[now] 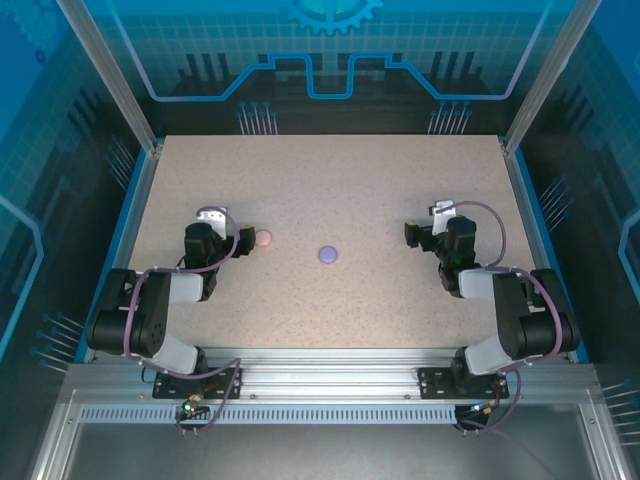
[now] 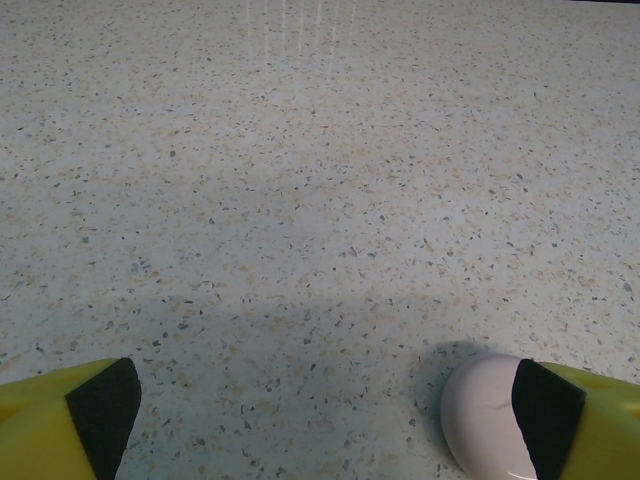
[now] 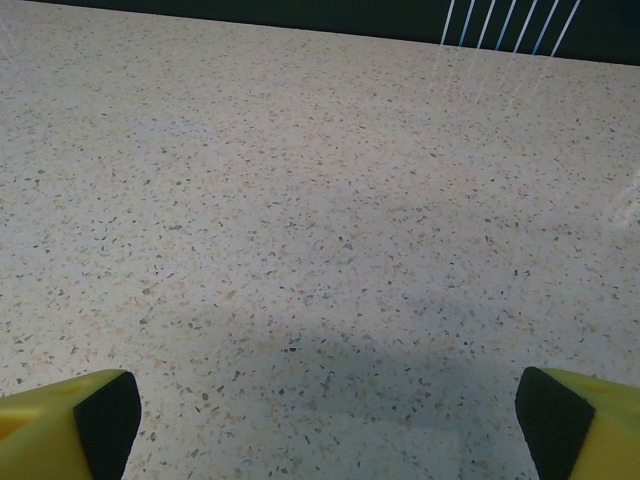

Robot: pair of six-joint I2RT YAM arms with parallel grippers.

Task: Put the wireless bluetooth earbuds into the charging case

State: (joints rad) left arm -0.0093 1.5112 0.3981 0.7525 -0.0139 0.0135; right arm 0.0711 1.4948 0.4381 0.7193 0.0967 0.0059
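Two round charging cases lie on the speckled table: a pale pink case (image 1: 263, 238) left of centre and a lilac-purple case (image 1: 328, 254) near the middle. The earbuds are out of view. My left gripper (image 1: 222, 228) is low over the table just left of the pink case and is open. In the left wrist view the pink case (image 2: 485, 415) lies against the inner side of the right fingertip (image 2: 548, 415), with bare table across the rest of the left gripper's (image 2: 325, 420) gap. My right gripper (image 1: 435, 226) is open over bare table, well right of the purple case, and the right gripper (image 3: 320, 420) holds nothing.
The table (image 1: 330, 180) is ringed by a blue rim and metal corner posts (image 1: 110, 75). Dark walls stand behind the far edge. Both arm bases are bolted to the aluminium rail (image 1: 330, 380) at the near edge.
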